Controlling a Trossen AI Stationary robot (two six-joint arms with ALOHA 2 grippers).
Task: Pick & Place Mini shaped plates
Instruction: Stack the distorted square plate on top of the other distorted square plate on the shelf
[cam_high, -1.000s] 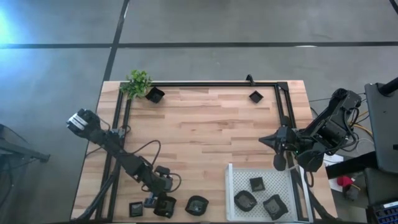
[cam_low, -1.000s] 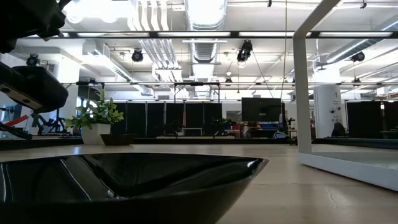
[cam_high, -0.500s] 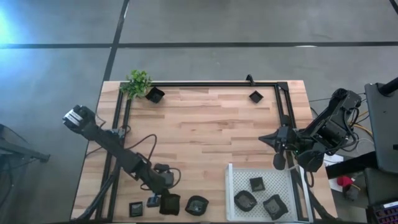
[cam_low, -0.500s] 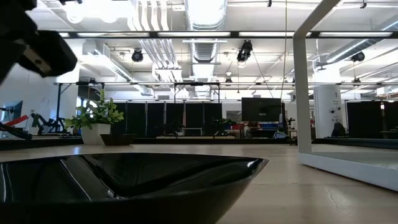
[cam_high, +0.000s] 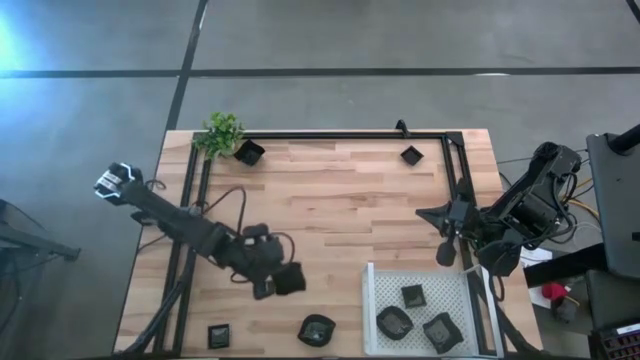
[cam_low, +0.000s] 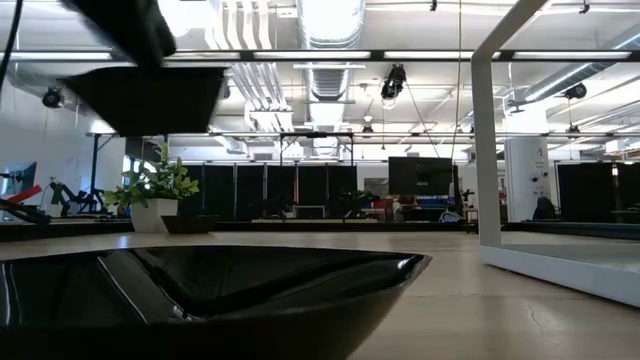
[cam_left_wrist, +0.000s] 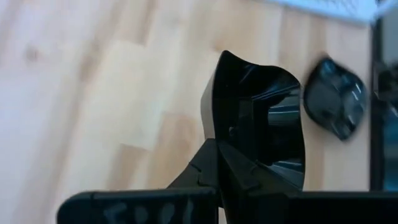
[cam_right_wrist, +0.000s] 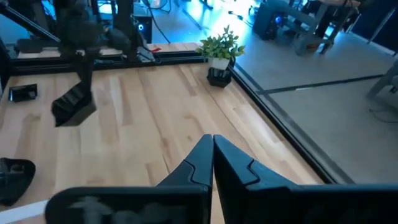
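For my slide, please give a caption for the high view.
Left end effector carries a black mini plate above the table; right end effector waits.

Overhead cam looks straight down, taking in the whole wooden table plus the floor around it. The low cam sits at tabletop height right against a black dish, facing level across to the green plant and the room behind. Left wrist cam looks down close at the tabletop by the rounded dish. Right wrist cam faces across the table toward that same plant, which the overhead also catches.
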